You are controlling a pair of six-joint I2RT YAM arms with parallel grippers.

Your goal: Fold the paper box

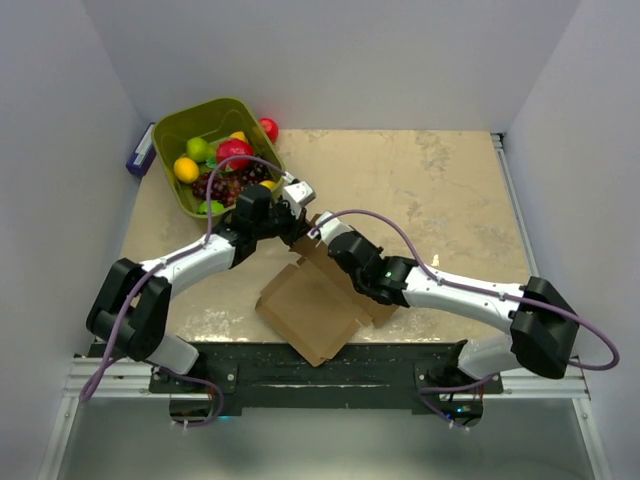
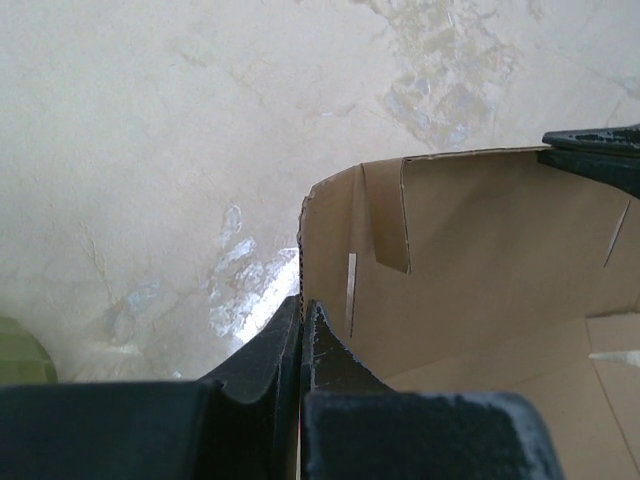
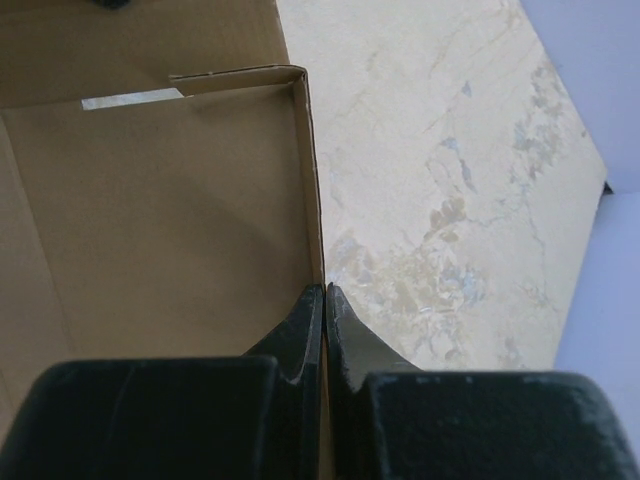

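Observation:
The paper box (image 1: 315, 305) is a brown cardboard blank lying near the table's front middle, its far panels raised. My left gripper (image 1: 293, 230) is shut on the edge of an upright side wall (image 2: 460, 250), with the thin cardboard pinched between its jaws (image 2: 301, 305). My right gripper (image 1: 322, 238) is shut on the edge of another raised wall (image 3: 170, 220), the board pressed between its jaws (image 3: 325, 290). The two grippers meet at the box's far corner. In the left wrist view the right gripper's tip (image 2: 600, 150) shows at the wall's top right.
An olive-green bin (image 1: 170, 140) full of toy fruit stands at the back left, just behind the left arm. A red ball (image 1: 268, 128) lies beside it. White walls enclose the beige table (image 1: 440, 190) on three sides.

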